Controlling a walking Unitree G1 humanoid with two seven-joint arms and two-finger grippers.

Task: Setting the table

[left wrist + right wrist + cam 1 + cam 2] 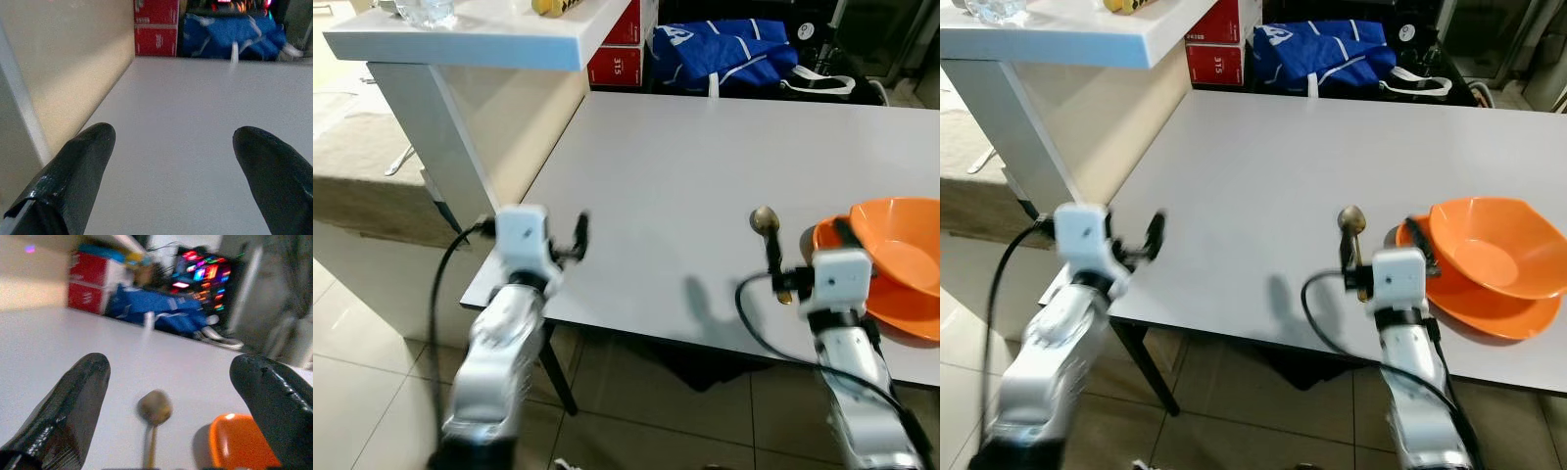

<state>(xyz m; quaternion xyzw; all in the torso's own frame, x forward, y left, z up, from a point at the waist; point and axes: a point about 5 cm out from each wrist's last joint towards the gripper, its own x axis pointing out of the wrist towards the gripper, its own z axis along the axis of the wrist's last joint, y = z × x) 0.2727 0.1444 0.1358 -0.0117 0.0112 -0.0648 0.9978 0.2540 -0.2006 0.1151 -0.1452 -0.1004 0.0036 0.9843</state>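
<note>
Table: we are looking down at a grey table (pixel 705 196), with a white shelf (pixel 489 44) standing off its left edge.
Left end effector: we are holding our left end effector (pixel 579 235) over the table's near left corner, its black fingers (pixel 78 166) spread apart with bare tabletop between them.
Right end effector: we are holding our right end effector (pixel 166 396) near the front edge, fingers spread wide, gripping nothing.
Spoon: a brass-coloured spoon (pixel 766 235) is lying on the table between those fingers, bowl pointing away from us.
Bowl: an orange bowl (pixel 1489 245) is sitting on an orange plate (pixel 1469 304), just right of the spoon.
Background: red boxes (pixel 619 54) and a blue bag (pixel 724 54) are lying beyond the far edge.
</note>
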